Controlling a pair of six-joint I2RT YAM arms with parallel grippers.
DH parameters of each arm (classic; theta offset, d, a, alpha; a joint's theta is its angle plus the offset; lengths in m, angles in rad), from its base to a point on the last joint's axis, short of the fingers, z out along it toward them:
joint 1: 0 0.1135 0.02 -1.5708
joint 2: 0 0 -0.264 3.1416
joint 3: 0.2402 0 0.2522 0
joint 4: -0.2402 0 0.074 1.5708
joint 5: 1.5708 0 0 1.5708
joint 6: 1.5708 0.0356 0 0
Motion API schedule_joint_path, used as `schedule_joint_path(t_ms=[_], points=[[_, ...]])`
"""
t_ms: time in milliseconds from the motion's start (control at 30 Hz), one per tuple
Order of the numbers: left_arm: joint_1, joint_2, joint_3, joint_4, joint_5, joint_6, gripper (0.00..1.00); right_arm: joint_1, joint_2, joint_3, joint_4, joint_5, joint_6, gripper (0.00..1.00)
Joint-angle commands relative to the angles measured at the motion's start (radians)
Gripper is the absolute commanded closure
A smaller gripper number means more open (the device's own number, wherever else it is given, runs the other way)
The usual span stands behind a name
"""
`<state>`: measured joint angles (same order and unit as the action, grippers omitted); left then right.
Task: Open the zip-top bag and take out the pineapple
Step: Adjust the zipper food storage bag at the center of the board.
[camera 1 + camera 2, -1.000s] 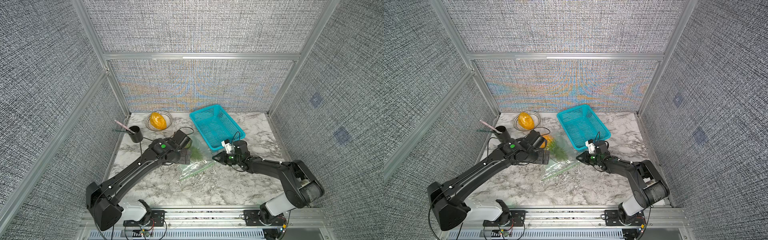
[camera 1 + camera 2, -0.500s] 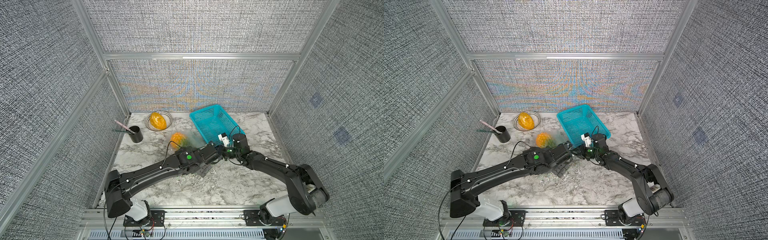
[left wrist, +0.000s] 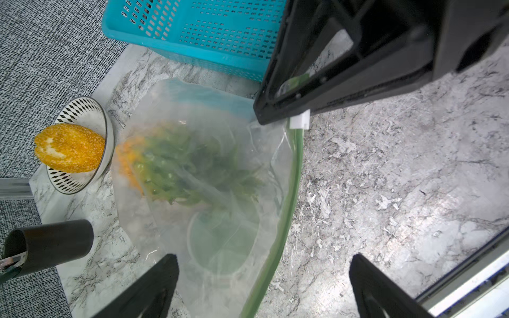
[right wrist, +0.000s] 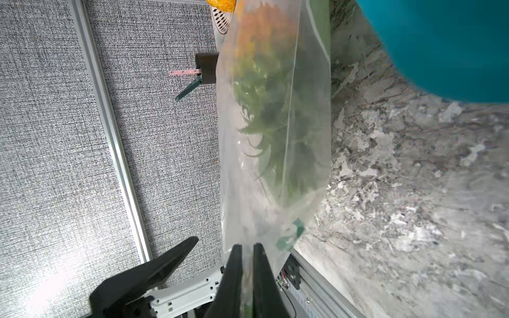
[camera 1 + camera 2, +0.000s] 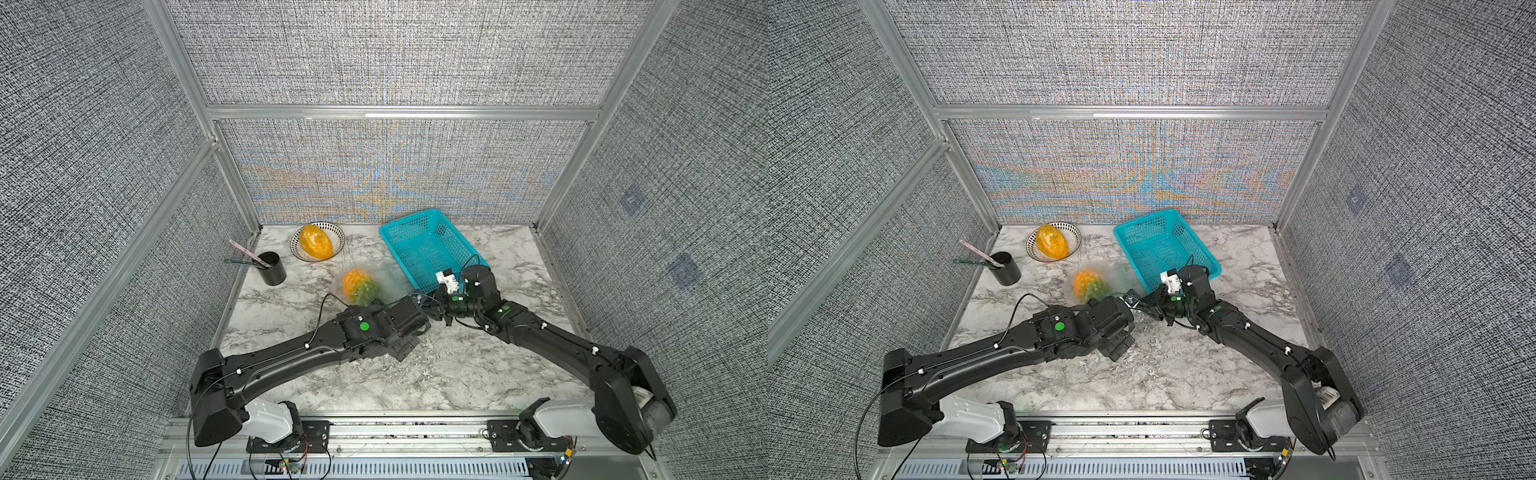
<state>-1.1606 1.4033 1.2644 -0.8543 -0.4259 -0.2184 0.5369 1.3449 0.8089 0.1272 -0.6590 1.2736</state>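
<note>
Now the left tool (image 3: 264, 258), fully spread and empty, has swung from beside the pineapple (image 5: 358, 285) to straddle the green edge of the zip-top bag (image 3: 220, 242). The right tool (image 4: 247, 247) stays pinched on the bag's corner, with the pineapple inside the bag just beyond it.

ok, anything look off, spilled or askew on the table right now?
Nothing spilled or damaged. Only thing not at rest: the zip-top bag is pinched at its green zip edge by the right end effector, pineapple inside. The bowl, basket and cup stand upright.
</note>
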Motion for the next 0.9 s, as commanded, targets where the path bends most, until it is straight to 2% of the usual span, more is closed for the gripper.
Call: schedule_joint_path(t_ms=[0,67,167,267,367,433,600,667,800,867], points=[[-0.002,0.011,0.01,0.041,0.028,-0.015,0.0,0.002,-0.019,0.003,0.009,-0.008,0.068,1.0],[-0.002,0.022,0.013,0.055,0.055,-0.032,0.01,0.002,-0.019,0.015,-0.007,-0.012,0.069,1.0],[-0.001,0.036,0.005,0.052,0.032,-0.081,0.0,0.005,-0.014,0.026,-0.01,-0.032,0.076,1.0],[-0.002,0.042,-0.017,0.055,-0.033,-0.126,0.02,0.005,-0.019,0.029,-0.02,-0.042,0.083,1.0],[0.001,0.054,-0.023,0.034,-0.119,-0.174,0.08,0.005,-0.034,0.028,-0.036,-0.042,0.089,1.0],[0.002,0.061,-0.012,0.027,-0.135,-0.167,0.18,0.005,-0.044,0.026,-0.049,-0.042,0.089,1.0],[0.002,0.094,0.043,-0.006,-0.125,-0.145,0.6,0.005,-0.079,0.008,-0.07,-0.038,0.092,1.0],[0.002,0.113,0.077,-0.032,-0.114,-0.14,0.73,0.005,-0.09,0.0,-0.072,-0.037,0.092,1.0],[0.001,0.14,0.152,-0.084,-0.092,-0.118,0.89,0.005,-0.112,-0.001,-0.076,-0.027,0.089,1.0],[0.001,0.141,0.176,-0.099,-0.08,-0.105,0.92,0.005,-0.12,0.0,-0.075,-0.024,0.084,0.98]])
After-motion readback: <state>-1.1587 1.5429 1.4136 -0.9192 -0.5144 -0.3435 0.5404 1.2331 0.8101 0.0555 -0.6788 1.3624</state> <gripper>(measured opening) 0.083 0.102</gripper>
